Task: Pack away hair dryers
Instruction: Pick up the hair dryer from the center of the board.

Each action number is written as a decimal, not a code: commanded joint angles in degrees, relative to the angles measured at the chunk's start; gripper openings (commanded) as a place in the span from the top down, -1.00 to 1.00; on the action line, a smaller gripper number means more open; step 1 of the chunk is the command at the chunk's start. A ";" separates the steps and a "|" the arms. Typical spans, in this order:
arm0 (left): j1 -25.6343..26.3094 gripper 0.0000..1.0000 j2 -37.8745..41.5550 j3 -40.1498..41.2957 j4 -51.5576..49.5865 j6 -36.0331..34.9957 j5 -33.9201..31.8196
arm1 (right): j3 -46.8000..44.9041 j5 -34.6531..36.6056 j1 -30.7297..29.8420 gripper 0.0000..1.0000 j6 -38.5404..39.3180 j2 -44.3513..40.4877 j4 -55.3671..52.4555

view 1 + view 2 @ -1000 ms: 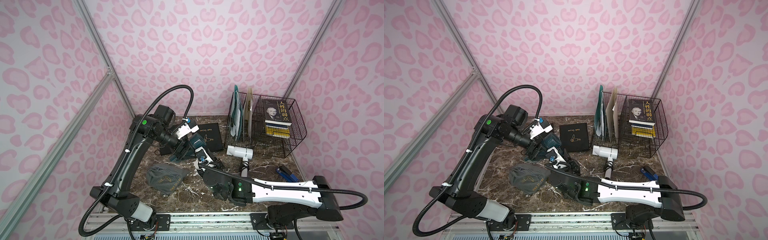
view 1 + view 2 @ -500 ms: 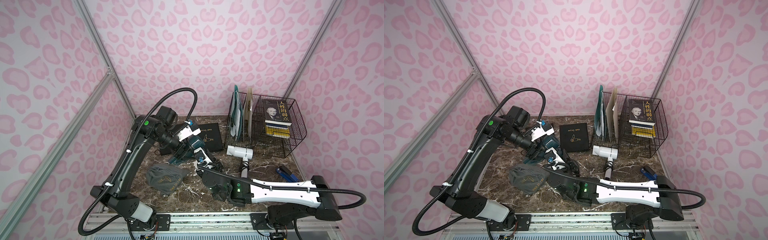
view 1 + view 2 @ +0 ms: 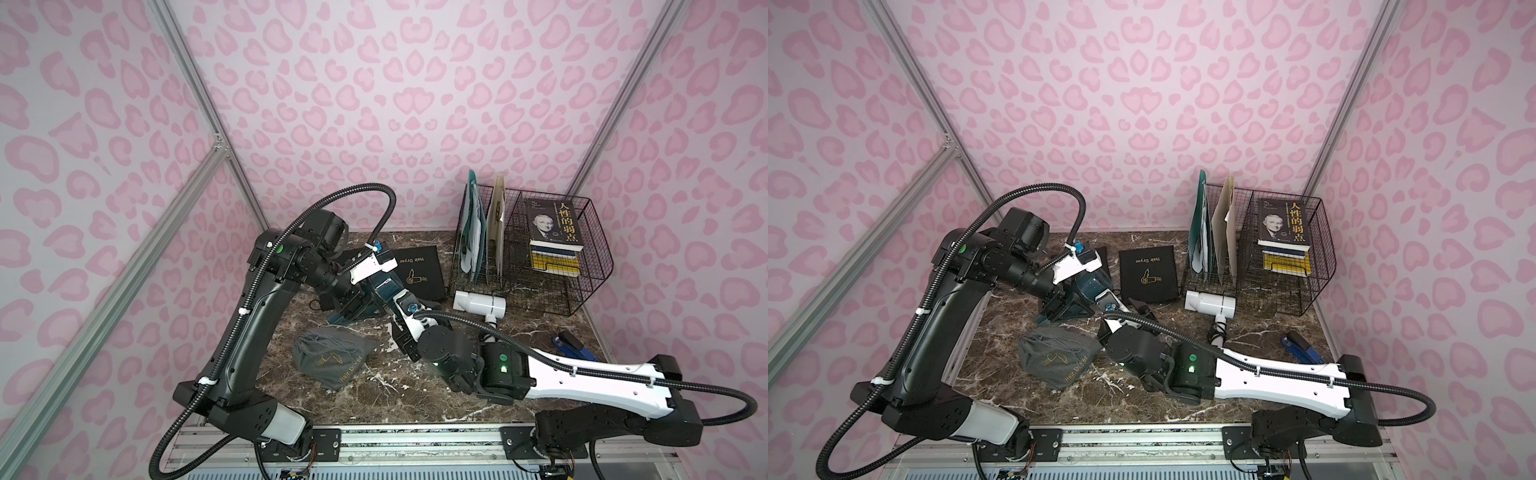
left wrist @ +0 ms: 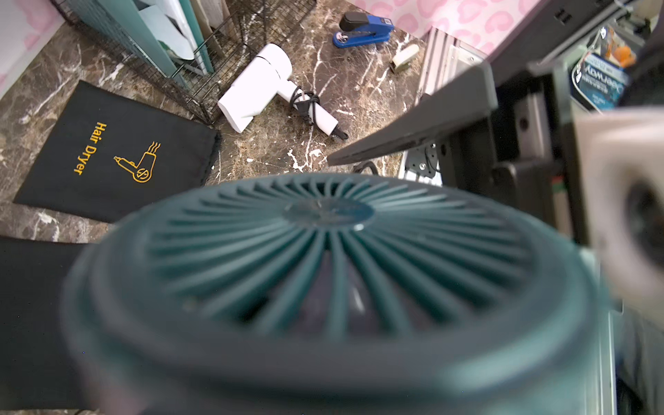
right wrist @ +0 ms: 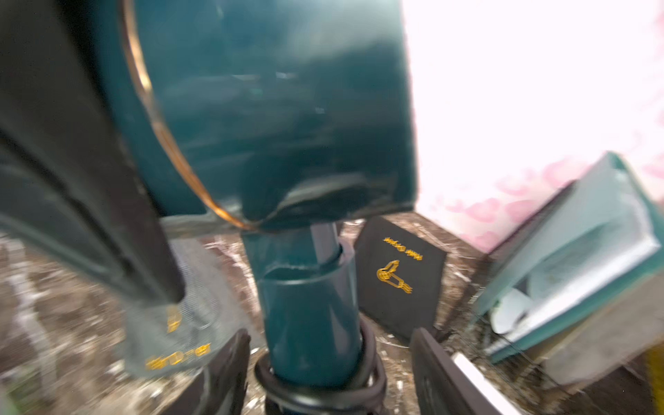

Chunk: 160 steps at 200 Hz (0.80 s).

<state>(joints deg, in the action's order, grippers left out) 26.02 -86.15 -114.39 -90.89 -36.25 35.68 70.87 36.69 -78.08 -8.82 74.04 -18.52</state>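
Evidently unfinished: the left claw (image 3: 353, 301) clasps the barrel of a dark teal hair dryer (image 4: 323, 273), held tilted over the marble table (image 3: 415, 401), and the right claw (image 5: 330, 363) stands wide around its handle. The white hair dryer (image 3: 478, 305) lies unpacked beside the black wire rack (image 3: 469, 286). A flat black fabric pouch (image 3: 419, 270) looks empty.

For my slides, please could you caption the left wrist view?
Close on teal hair dryer; white hair dryer and black pouch beyond.

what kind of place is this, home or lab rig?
Most likely a staged robot test booth, not a home: pink patterned walls hung on bare metal posts, a marble-look tabletop, and a black arm and white arm mounted on a rail.
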 commanded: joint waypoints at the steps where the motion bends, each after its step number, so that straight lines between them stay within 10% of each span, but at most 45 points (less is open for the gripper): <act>1: 0.02 0.96 -0.86 -1.31 -5.52 -5.80 3.88 | 1.22 -15.36 2.09 -0.43 -3.02 -2.71 -6.74; 43: 0.00 0.96 -2.49 -3.34 -10.76 -8.67 8.86 | -0.36 -46.82 15.17 -0.44 -2.81 -8.06 -8.88; 160: 0.08 0.96 -0.42 -4.44 -13.89 -12.04 15.71 | -5.66 -65.72 26.63 -0.15 -0.89 -12.08 -6.52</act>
<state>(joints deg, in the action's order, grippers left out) 26.15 -87.31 -118.80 -92.05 -47.13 45.93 65.63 -24.88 -52.05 -10.24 61.71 -26.06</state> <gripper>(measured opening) 0.688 0.619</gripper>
